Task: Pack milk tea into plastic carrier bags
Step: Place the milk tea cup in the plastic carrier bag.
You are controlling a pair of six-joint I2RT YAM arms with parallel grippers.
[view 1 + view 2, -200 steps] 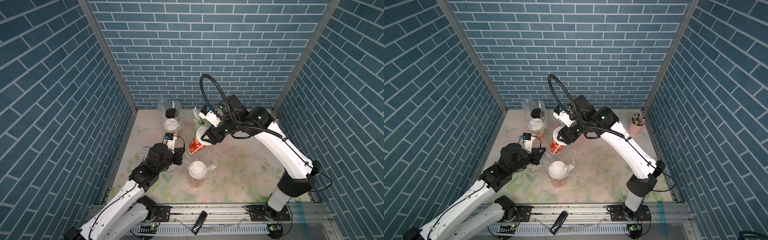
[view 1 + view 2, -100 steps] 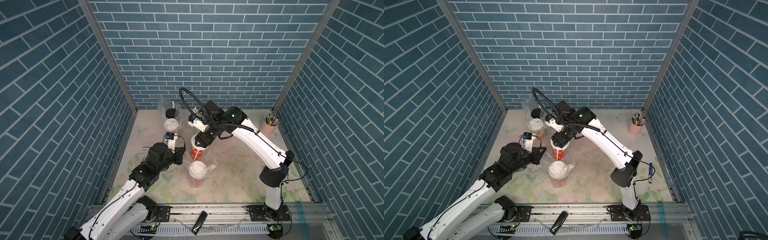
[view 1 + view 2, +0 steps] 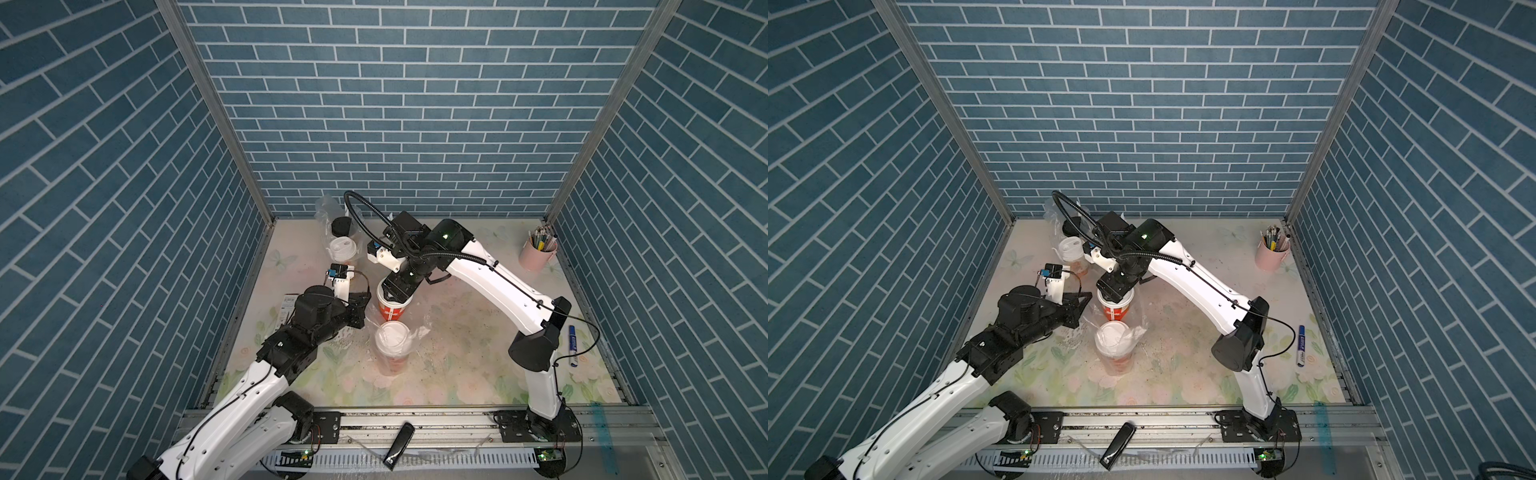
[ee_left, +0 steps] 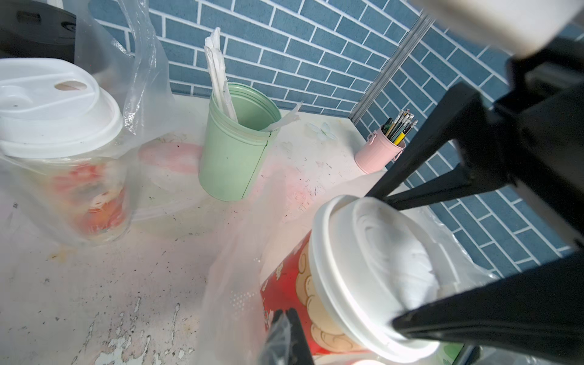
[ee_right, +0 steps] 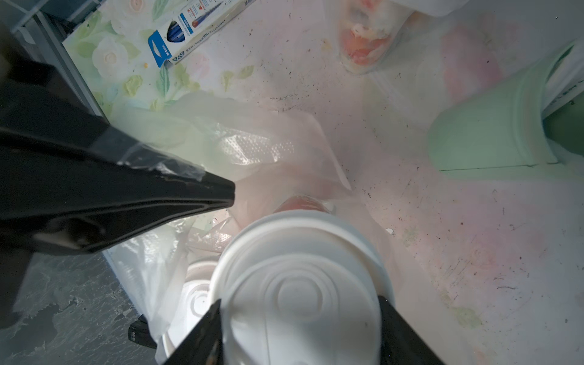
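Observation:
My right gripper is shut from above on the white lid of a red milk tea cup. That cup hangs in the open mouth of the near plastic carrier bag, just behind a white-lidded cup standing inside it. Left of the cup, my left gripper is shut on the bag's rim and holds it out. At the back left, a second bag holds a black-lidded cup and a white-lidded cup.
A mint-green straw cylinder stands behind the held cup, under my right arm. A pink pen cup is at the back right, a blue marker at the right edge, a marker box at the left edge.
My right arm has swung left and down, bringing the tilted red cup upright into the near bag's mouth. The left arm has stayed still, holding the bag's rim.

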